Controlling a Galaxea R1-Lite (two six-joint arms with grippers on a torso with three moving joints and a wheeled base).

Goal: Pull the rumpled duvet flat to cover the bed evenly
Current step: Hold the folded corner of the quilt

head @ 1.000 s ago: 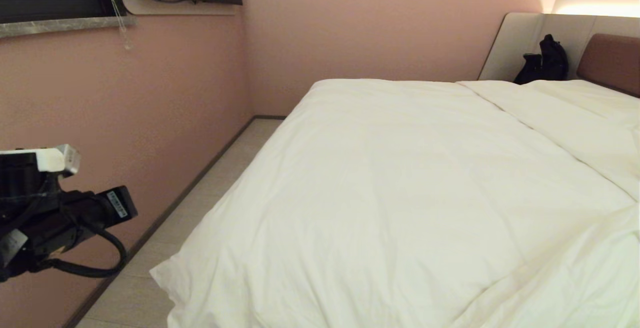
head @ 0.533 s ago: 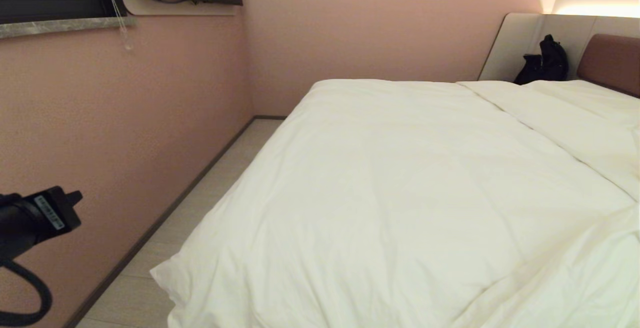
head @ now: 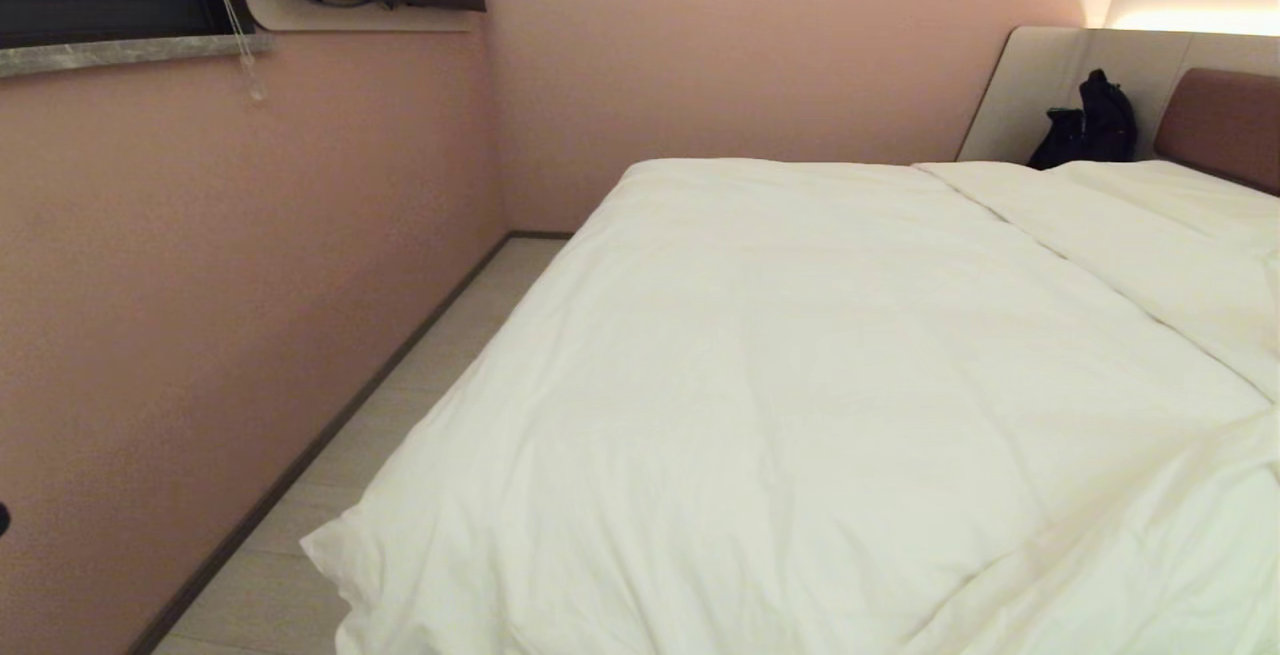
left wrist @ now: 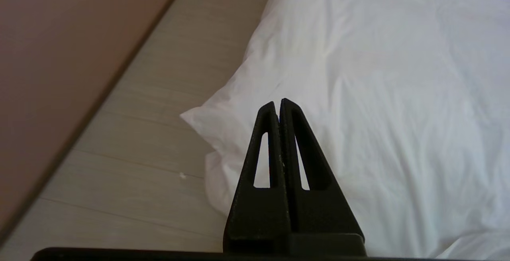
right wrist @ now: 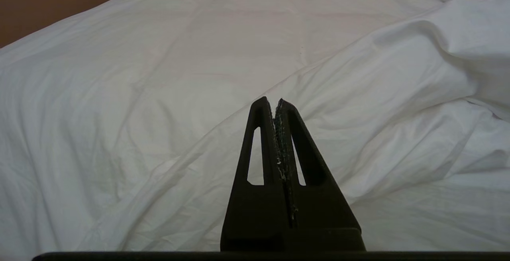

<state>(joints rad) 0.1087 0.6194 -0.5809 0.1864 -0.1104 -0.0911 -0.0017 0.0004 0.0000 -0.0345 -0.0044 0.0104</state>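
Both end effectors are pinched shut and hold nothing. One, the left end effector (left wrist: 277,103), hangs above the near corner of the duvet (head: 800,385), by the strip of floor (head: 400,415) along the wall. Its mate, the right end effector (right wrist: 272,103), hangs over a big fold that is not flat yet. That duvet lies across the bed (head: 1225,125), mostly smooth, bunched at the near right. No boxes or bins are here; only a black bag (head: 1090,125) sits by the headboard.
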